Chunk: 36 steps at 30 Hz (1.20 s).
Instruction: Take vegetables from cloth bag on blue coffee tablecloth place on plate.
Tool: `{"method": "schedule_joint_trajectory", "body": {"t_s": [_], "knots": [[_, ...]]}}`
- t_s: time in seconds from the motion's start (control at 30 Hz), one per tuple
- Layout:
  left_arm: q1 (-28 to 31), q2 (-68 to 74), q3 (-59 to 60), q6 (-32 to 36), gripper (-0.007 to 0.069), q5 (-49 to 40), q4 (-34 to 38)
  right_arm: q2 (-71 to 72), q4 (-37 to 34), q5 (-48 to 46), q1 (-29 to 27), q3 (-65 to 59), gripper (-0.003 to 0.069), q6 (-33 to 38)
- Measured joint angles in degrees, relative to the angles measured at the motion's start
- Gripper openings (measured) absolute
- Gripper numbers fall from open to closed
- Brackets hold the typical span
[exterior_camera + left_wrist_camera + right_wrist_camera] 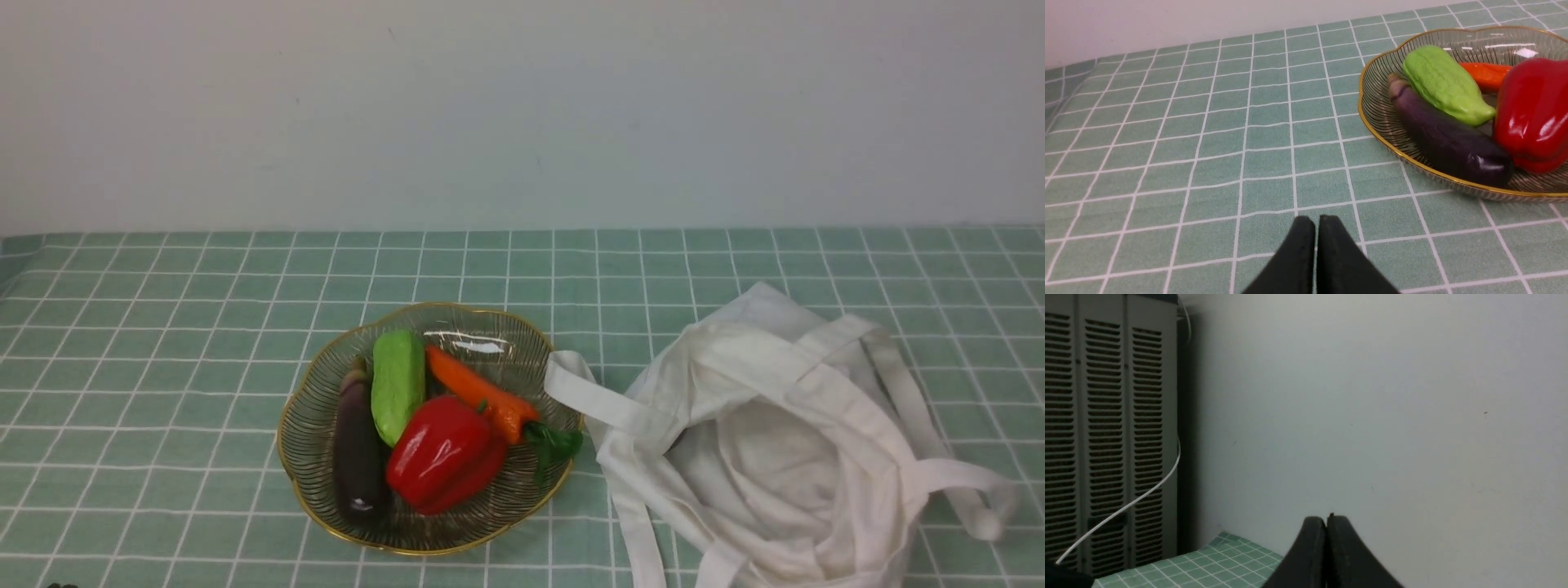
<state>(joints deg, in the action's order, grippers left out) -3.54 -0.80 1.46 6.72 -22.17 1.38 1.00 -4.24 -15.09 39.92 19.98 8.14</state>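
The light green vegetable [397,384] lies in the glass plate [318,425], between a purple eggplant [357,453] and an orange carrot [478,392], with a red pepper [445,453] in front. The off-white cloth bag [784,441] lies slumped and open to the plate's right on the checked tablecloth [163,343]. In the left wrist view my left gripper [1316,222] is shut and empty, low over the cloth, apart from the plate [1372,122] and green vegetable [1445,85]. My right gripper [1326,520] is shut and empty, facing the wall. Neither gripper shows in the front view.
A white wall stands behind the table. In the right wrist view a grey louvred cabinet [1106,437] with a white cable [1147,488] stands past the table corner [1224,555]. The bag's straps [588,396] trail toward the plate and off the front right.
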Motion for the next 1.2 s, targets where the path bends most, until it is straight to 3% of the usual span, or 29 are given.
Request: {"method": "schedule_joint_trajectory", "body": {"t_s": [0.13, 0.47, 0.57, 0.7, 1.2], "knots": [[0.0, 0.0, 0.0, 0.0, -0.0008, 0.0, 0.0, 0.0, -0.63, 0.48, -3.81, -4.07, -0.0015, 1.17], [0.0, 0.0, 0.0, 0.0, -0.0008, 0.0, 0.0, -0.06, -0.14, -4.04, -36.03, -21.31, -0.0015, 1.08], [0.0, 0.0, 0.0, 0.0, -0.0008, 0.0, 0.0, -0.1, -0.28, -6.14, -41.48, -21.39, -0.0015, 0.58], [0.0, 0.0, 0.0, 0.0, -0.0008, 0.0, 0.0, -0.12, -0.28, -6.5, -44.2, -21.34, -0.0015, 0.46], [0.0, 0.0, 0.0, 0.0, -0.0008, 0.0, 0.0, -0.12, -0.67, -6.85, -44.26, -21.28, -0.0015, 0.4]]}}
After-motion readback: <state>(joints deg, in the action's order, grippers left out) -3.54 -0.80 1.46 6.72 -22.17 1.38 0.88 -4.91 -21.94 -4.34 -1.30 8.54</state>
